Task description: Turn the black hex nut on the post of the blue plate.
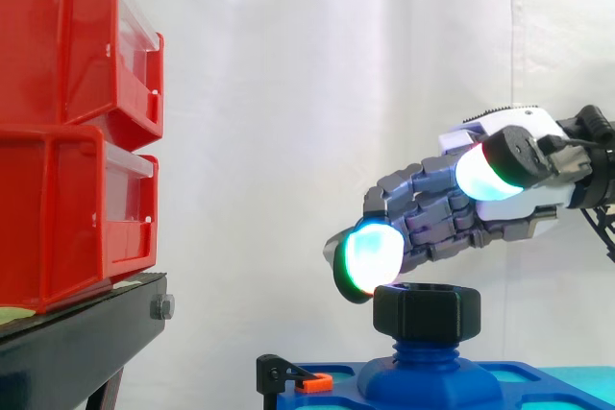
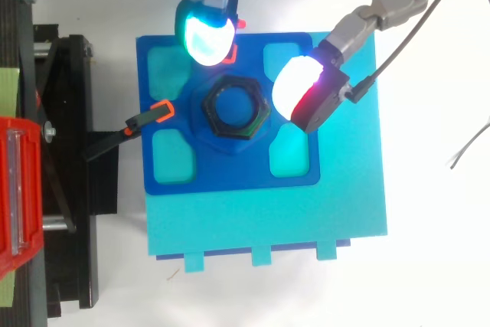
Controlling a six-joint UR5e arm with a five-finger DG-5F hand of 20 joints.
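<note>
The hand (image 1: 452, 213) is built of blue-grey segmented fingers (image 1: 423, 189) — blocky links, ribbed like armour — with a white shell and black housing behind them. Its thick rounded pads (image 2: 205, 32) glow cyan-white, one edged green, another edged red on a black backing.

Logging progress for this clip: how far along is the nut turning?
Done: the nut sits on the post of the plate, and the hand hovers above it. In hand: fingertips spread either side of the nut, no grip visible. Left: closing on it and turning.
</note>
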